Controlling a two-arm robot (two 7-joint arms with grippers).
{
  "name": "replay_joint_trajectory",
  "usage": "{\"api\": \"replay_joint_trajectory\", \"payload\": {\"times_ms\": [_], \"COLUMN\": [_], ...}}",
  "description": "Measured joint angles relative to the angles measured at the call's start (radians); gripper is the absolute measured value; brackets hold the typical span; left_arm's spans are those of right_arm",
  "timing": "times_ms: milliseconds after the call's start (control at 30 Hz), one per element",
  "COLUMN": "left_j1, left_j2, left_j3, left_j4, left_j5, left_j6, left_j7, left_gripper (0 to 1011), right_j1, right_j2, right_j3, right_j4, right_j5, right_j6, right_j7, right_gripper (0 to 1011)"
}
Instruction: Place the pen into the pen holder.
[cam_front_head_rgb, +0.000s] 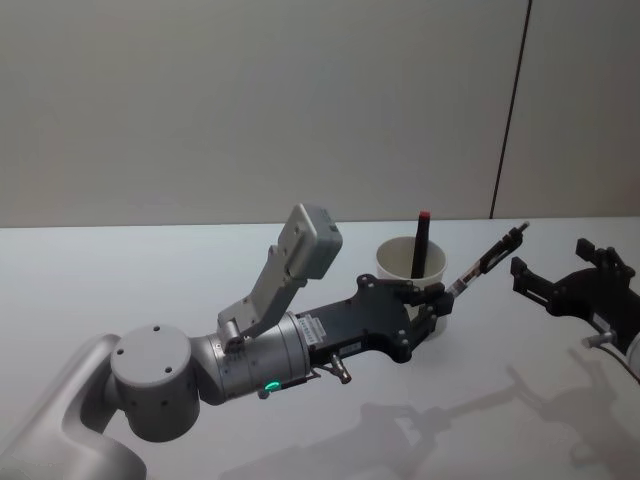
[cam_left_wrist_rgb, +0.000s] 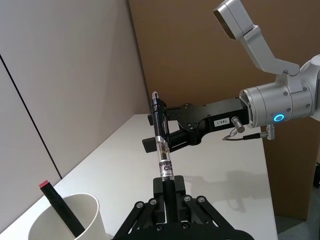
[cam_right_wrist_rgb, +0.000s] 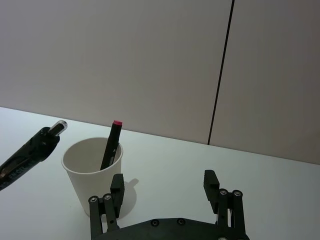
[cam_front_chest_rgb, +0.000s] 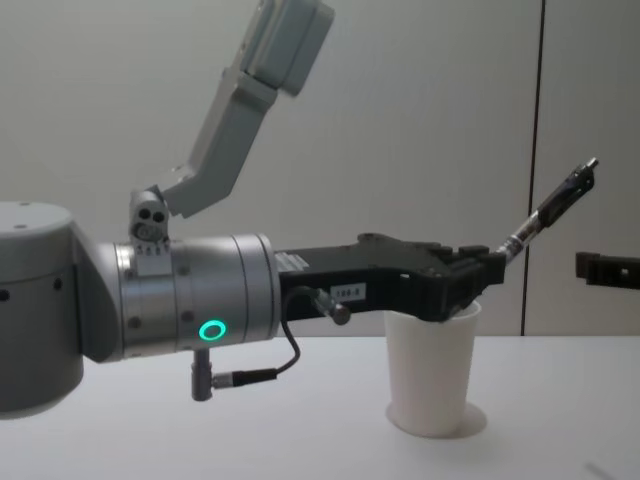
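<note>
A white paper cup, the pen holder (cam_front_head_rgb: 402, 267), stands on the table with a black marker with a red cap (cam_front_head_rgb: 421, 240) leaning inside it. My left gripper (cam_front_head_rgb: 440, 293) reaches across just above the cup's near right rim and is shut on a clear-barrelled pen (cam_front_head_rgb: 492, 255). The pen slants up and to the right, away from the cup, with its black clip end highest. The left wrist view shows the pen (cam_left_wrist_rgb: 162, 150) rising from the left gripper (cam_left_wrist_rgb: 168, 186), with the pen holder (cam_left_wrist_rgb: 75, 220) beside it. My right gripper (cam_front_head_rgb: 555, 272) hovers open to the cup's right.
The white tabletop (cam_front_head_rgb: 150, 280) runs back to a plain grey wall with a dark vertical seam (cam_front_head_rgb: 510, 110). In the chest view, one of the right gripper's fingers (cam_front_chest_rgb: 605, 268) sits at the right edge, level with the cup's rim.
</note>
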Motion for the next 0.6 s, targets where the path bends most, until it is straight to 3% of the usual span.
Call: {"api": "replay_joint_trajectory", "payload": {"times_ms": [600], "left_j1": [-0.002], "left_j2": [-0.003], "left_j3": [0.004], "left_j4": [0.003], "left_j5": [0.003], "left_j6": [-0.002], "left_j7": [0.005], "left_gripper": [135], "right_j1": [-0.019], "right_j2": [0.012], "right_j3": [0.007], "right_j4": [-0.019], "right_j5": [0.005], "right_j6": [-0.008], "right_j7": [0.010], "right_gripper": [1001]}}
